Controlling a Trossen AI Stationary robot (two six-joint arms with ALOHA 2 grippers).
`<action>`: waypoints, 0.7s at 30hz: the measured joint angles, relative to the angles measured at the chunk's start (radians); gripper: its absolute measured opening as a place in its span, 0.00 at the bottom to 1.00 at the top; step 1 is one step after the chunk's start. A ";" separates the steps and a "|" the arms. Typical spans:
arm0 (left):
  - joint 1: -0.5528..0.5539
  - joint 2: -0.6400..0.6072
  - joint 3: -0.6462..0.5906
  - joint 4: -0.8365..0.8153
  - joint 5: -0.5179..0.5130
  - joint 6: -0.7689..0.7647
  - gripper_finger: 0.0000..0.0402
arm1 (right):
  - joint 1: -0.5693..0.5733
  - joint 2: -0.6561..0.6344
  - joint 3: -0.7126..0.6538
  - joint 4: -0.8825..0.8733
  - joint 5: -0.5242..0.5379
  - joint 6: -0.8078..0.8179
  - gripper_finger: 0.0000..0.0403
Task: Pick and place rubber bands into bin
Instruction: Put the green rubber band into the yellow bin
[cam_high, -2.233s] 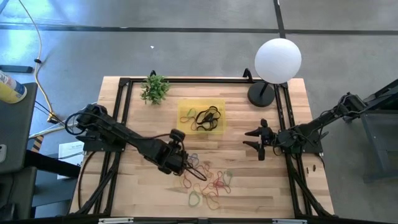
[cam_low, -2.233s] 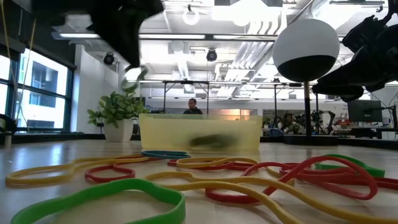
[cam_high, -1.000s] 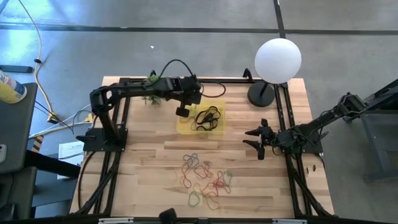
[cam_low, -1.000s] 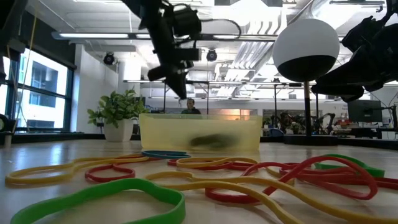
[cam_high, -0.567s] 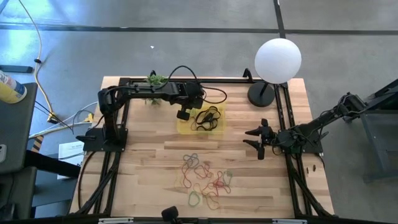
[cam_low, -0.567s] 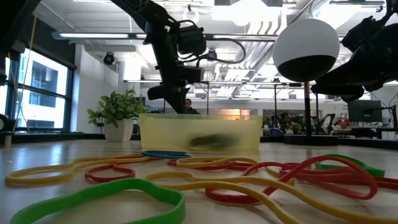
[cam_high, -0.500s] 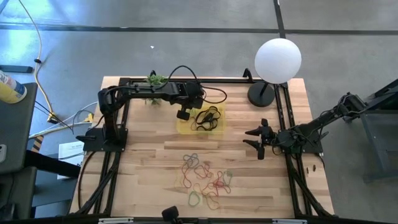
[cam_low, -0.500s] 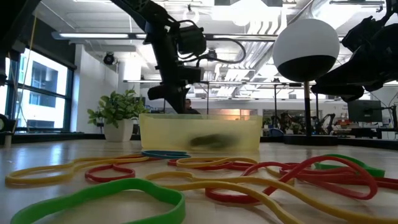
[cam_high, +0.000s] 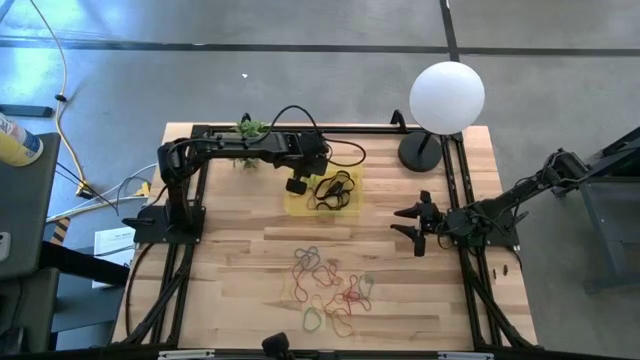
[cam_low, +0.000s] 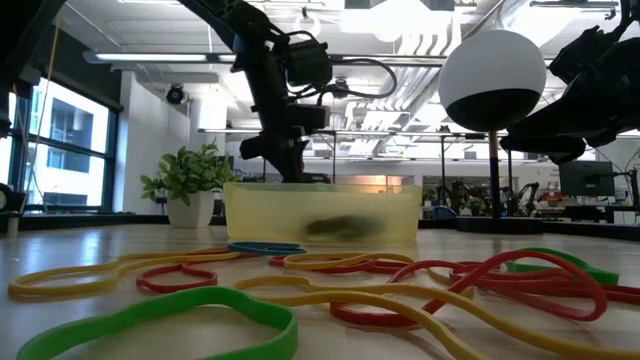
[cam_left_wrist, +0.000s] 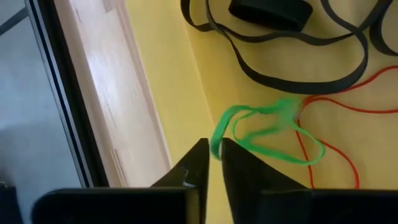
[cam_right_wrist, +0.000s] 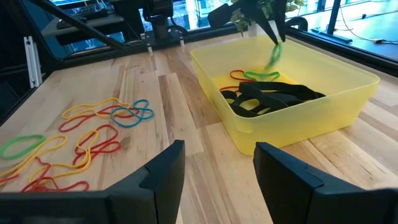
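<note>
The bin (cam_high: 300, 204), a shallow translucent yellow tray, stands at the table's far middle and holds black rubber bands (cam_high: 335, 190) and a red one (cam_left_wrist: 336, 102). My left gripper (cam_left_wrist: 214, 155) hangs over the bin's left part, shut on a green rubber band (cam_left_wrist: 267, 134) but for a narrow slit. Seen from the right wrist, that gripper (cam_right_wrist: 273, 34) points down into the bin (cam_right_wrist: 311, 124). Many loose rubber bands (cam_high: 325, 290) lie on the wood nearer the front edge. My right gripper (cam_high: 415, 225) waits open at the table's right, holding nothing. My left gripper has one end of the green band's loop (cam_left_wrist: 216, 148) between its two fingertips, coming from above and slanting down. The band hangs slack below the fingers (cam_right_wrist: 273, 53) and looks blurred. Its lower part (cam_right_wrist: 261, 76) lies on the bin's floor beside the red band.
A small green plant (cam_high: 245, 128) stands at the far left behind the left arm. A lamp with a white globe (cam_high: 447, 97) stands at the far right. A small black block (cam_left_wrist: 270, 12) lies in the bin. Bare wood separates the bin from the pile.
My left gripper has come down toward the bin's left part with the green band, then kept still over it. The band's lower part now lies in the bin. The right arm has kept still.
</note>
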 joint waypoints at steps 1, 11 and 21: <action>0.000 0.000 0.000 0.000 0.000 0.000 0.12 | 0.000 0.000 0.000 0.000 0.000 0.000 0.45; -0.017 -0.017 0.001 -0.061 0.038 -0.003 0.32 | 0.000 0.000 0.000 0.000 0.000 0.000 0.45; -0.235 -0.179 0.001 -0.242 0.014 -0.070 0.31 | 0.000 0.000 0.000 0.052 -0.084 0.021 0.45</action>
